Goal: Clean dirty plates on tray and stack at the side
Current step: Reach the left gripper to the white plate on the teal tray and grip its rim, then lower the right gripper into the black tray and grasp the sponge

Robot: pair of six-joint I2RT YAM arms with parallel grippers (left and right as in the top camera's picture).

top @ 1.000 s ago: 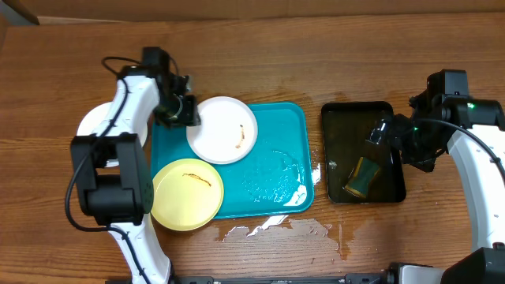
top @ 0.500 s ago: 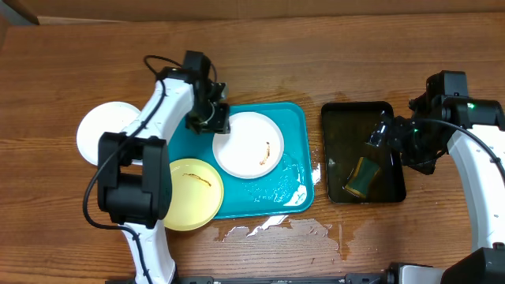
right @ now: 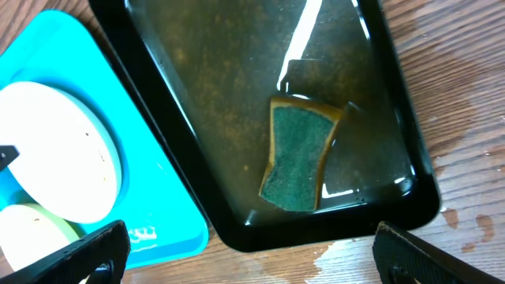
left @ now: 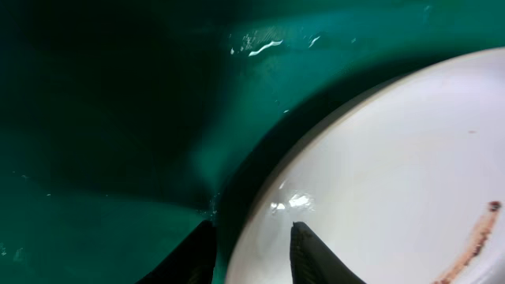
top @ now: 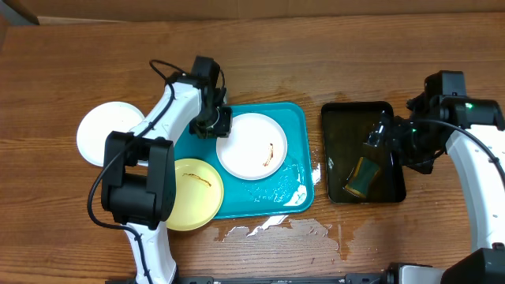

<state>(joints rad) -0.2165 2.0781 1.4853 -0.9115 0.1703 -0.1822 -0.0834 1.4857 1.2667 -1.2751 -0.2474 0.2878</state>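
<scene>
While hovering with right gripper (right: 251, 256) jaws wide apart over the black tray (top: 347, 118) at right, clamps with left gripper (left: 251, 256) the rim of smeared white plate (top: 251, 145), on turquoise tray (top: 292, 126), centre-left.

Overhead view: I find it bright and evenly lit from above, sharp across the frame, with only faint, short shadows. Wet film on the turquoise tray (top: 288, 170) and the puddle (top: 268, 229) on the table (top: 316, 47) glint white.

Left wrist view: dim and soft at close range. The tray reads dark green, and the white plate (left: 379, 158) shows one small glare spot.

Right wrist view: bright and clear. I note a white streak of reflected light in the black tray (right: 237, 79).
</scene>
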